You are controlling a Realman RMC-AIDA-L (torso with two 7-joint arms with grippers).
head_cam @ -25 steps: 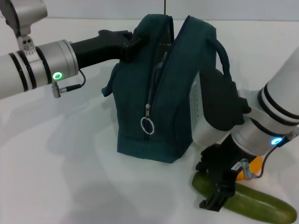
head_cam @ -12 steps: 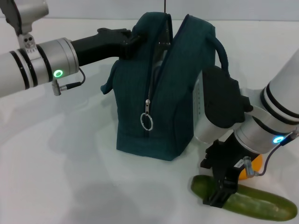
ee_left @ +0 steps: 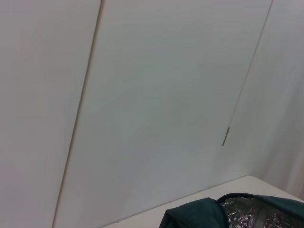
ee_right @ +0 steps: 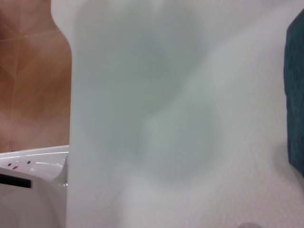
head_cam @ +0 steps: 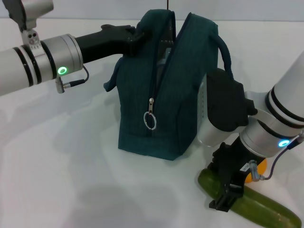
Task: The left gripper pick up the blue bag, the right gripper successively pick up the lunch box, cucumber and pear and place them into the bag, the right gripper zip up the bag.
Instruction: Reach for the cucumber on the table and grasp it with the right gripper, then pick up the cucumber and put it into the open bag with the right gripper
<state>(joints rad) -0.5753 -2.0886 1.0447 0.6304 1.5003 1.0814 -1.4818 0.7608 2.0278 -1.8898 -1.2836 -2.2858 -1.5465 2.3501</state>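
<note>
Slippage is the main risk here: the right tool [head_cam: 227, 190] sits low over the near-left end of the cucumber [head_cam: 251, 207], its black claw straddling that smooth green cylinder, though whether it has clamped I cannot tell. Gripped so close to one end, the long cucumber would likely droop or twist out on the lift, or roll on the bench [head_cam: 61, 166]. The pear [head_cam: 258, 167] lies just behind the right wrist, mostly hidden, and could be knocked. The left tool [head_cam: 134, 39] is clamped on the far-left top edge of the blue bag [head_cam: 164, 95], holding its mouth open; if that hold slackens, the opening could sag shut. No lunch box shows outside the bag. The bench is plain glossy white, with pale wall panels beyond.
</note>
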